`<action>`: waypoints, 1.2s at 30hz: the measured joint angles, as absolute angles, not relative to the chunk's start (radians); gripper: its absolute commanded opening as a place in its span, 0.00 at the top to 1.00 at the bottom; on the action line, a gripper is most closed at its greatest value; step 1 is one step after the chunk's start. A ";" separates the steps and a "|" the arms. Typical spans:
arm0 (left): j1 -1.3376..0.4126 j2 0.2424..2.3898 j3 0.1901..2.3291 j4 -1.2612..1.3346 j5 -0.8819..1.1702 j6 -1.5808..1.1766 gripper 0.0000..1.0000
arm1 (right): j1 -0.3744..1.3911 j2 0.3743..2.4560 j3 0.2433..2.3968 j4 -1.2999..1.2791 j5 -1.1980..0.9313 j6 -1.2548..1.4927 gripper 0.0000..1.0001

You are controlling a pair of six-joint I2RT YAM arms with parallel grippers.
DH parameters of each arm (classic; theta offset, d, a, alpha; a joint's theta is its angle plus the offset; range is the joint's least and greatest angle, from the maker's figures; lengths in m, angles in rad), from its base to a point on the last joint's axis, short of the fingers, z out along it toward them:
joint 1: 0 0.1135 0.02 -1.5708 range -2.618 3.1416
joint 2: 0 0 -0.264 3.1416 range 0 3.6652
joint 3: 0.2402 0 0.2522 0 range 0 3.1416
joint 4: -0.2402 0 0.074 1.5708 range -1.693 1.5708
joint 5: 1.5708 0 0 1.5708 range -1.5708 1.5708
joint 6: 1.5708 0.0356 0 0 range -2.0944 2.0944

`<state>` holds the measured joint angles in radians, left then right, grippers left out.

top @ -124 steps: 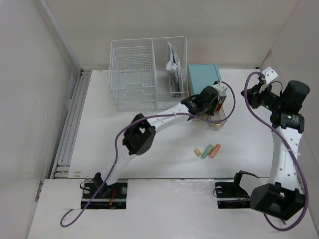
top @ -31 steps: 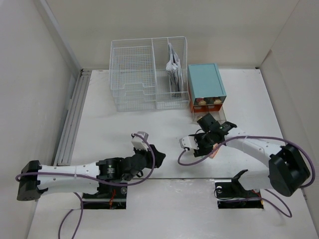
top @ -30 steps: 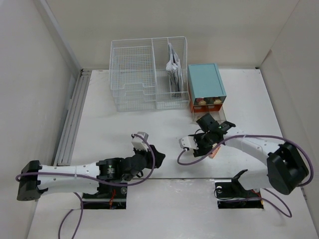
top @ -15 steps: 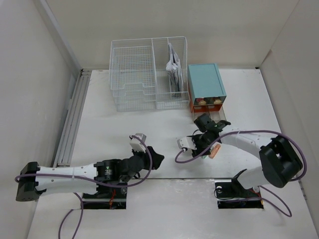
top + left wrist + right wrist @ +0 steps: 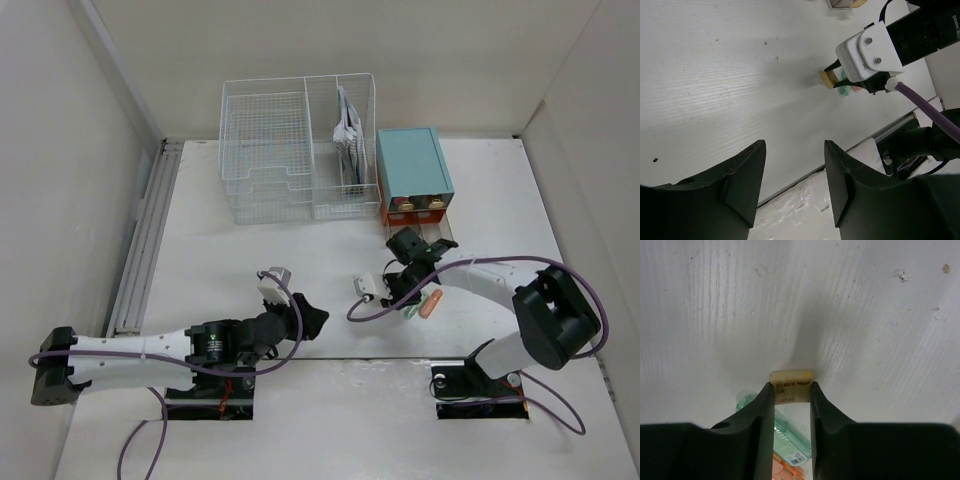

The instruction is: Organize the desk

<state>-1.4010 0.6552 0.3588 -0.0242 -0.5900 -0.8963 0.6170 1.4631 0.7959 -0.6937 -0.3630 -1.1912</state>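
Note:
On the white desk (image 5: 220, 260) three small highlighters lie near the front middle. My right gripper (image 5: 792, 387) points down at them, and its fingers press both sides of the yellow highlighter (image 5: 791, 377), which still touches the desk. The green highlighter (image 5: 790, 437) and the orange highlighter (image 5: 428, 306) lie just to its right. From the left wrist view I see the right gripper (image 5: 835, 75) over the yellow highlighter (image 5: 828, 78). My left gripper (image 5: 792, 170) hangs open and empty low over the desk's near edge, left of the highlighters, at the end of the left arm (image 5: 200, 340).
A white wire-mesh rack (image 5: 295, 150) with a striped cloth stands at the back. A teal drawer box (image 5: 412, 170) is to its right, with a clear drawer (image 5: 425, 238) pulled out toward the right arm. A metal rail (image 5: 145, 240) runs along the desk's left side.
The right gripper's jaws now press both sides of the yellow highlighter, and its arm has shifted slightly left. The left arm has swung far to the left and its gripper has opened.

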 measured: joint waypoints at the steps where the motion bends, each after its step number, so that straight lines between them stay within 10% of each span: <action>1: -1.401 0.655 0.359 -0.026 -0.590 -0.896 0.53 | 0.617 1.462 0.797 -0.693 -0.363 -1.185 0.81; 25: -1.401 1.214 0.506 0.275 -0.489 -0.779 0.53 | 0.271 1.399 0.941 -0.347 -0.045 -0.761 0.81; 36: -1.401 1.419 0.685 0.340 -0.457 -0.690 0.51 | 0.216 1.496 0.987 -0.328 0.019 -0.702 0.41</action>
<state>-1.4006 1.4185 0.6853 0.3397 -0.4572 -0.6903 0.2157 1.4963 0.9871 -0.3279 0.0189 -0.7025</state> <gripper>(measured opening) 0.491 0.544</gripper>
